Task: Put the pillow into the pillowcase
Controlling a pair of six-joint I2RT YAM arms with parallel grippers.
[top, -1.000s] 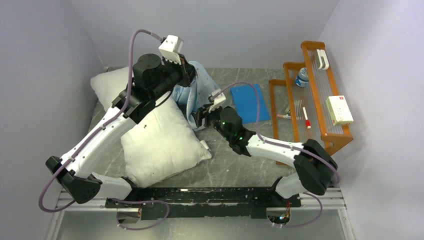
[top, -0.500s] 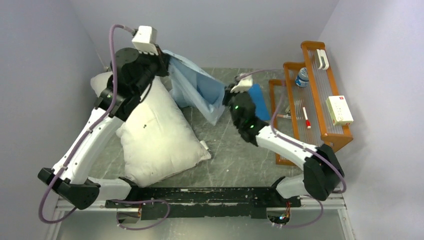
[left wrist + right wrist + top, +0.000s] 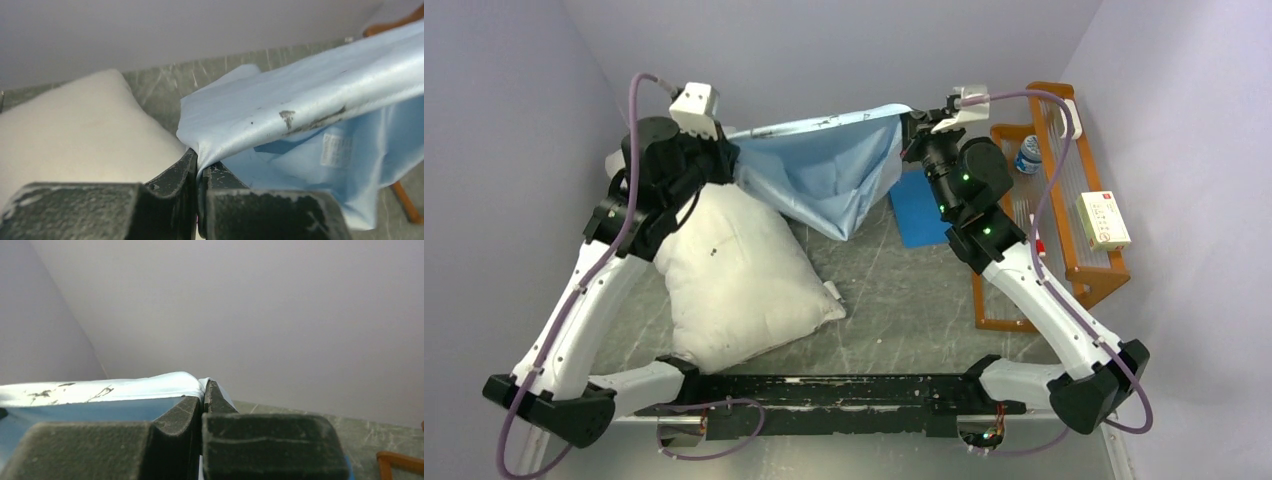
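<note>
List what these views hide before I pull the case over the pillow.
Top view: the pillowcase hangs sagging between the grippers; which edge is open cannot be told.
Top view: one corner of the pillow lies under the left arm.
Right wrist view: no pillow; the right gripper blocks most of the pillowcase.
Top view: rack items too small.

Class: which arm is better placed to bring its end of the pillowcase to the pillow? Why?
Probably left: the left gripper, shut on the pillowcase, hangs by the pillow's far edge; the right gripper holds the opposite corner, well away.
</note>
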